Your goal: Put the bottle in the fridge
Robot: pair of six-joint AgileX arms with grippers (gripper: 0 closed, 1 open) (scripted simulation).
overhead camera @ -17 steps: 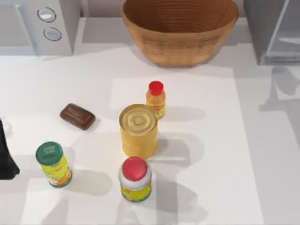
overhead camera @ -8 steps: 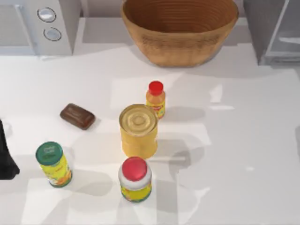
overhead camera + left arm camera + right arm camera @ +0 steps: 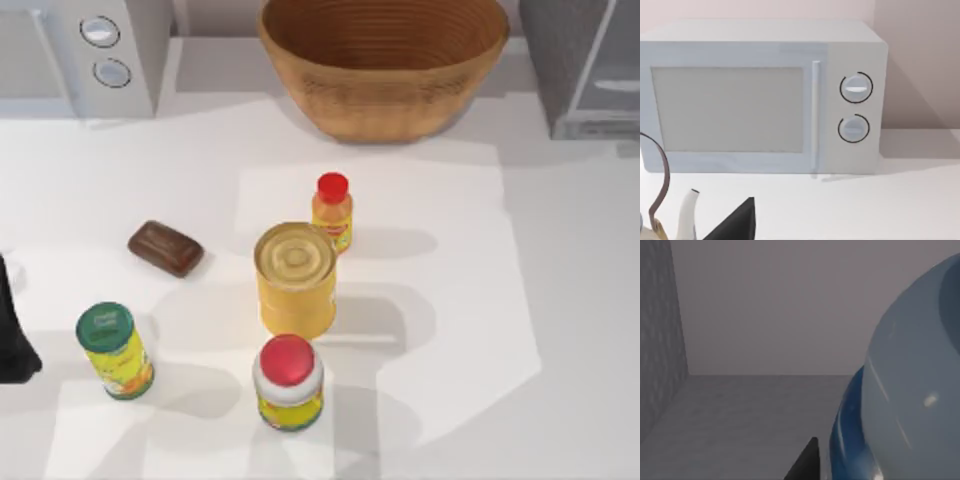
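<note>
Your right gripper (image 3: 807,462) is at work: a dark tip of it shows in the right wrist view, just beside the bottle (image 3: 905,390). The bottle sits very close to that camera, clear plastic with a blue band. The contact itself is hidden, so you cannot tell how far the gripper is open or whether it has hold of the bottle. Around them are plain grey surfaces: a textured grey wall (image 3: 660,340), a flat back panel and a grey floor.

In the top view the fridge (image 3: 585,70) stands at the table's far right corner, grey with a pale inner panel.

Your left arm (image 3: 12,340) is parked at the left edge of the table, a dark shape. The left gripper (image 3: 737,222) shows as a dark tip in its wrist view; you cannot tell its state. That view faces the microwave (image 3: 760,97), door shut, two round knobs. A white spout with a thin brown curved handle (image 3: 660,190) shows near the gripper.

On the table (image 3: 560,300):
- the basket (image 3: 385,65) at the far middle
- the orange bottle (image 3: 332,212), red cap, upright
- the yellow can (image 3: 295,280) just in front of the orange bottle
- the red-lidded jar (image 3: 288,385) just in front of the can
- the green-lidded tin (image 3: 115,350) near the left arm
- the brown block (image 3: 165,248) lying flat, left of the can
</note>
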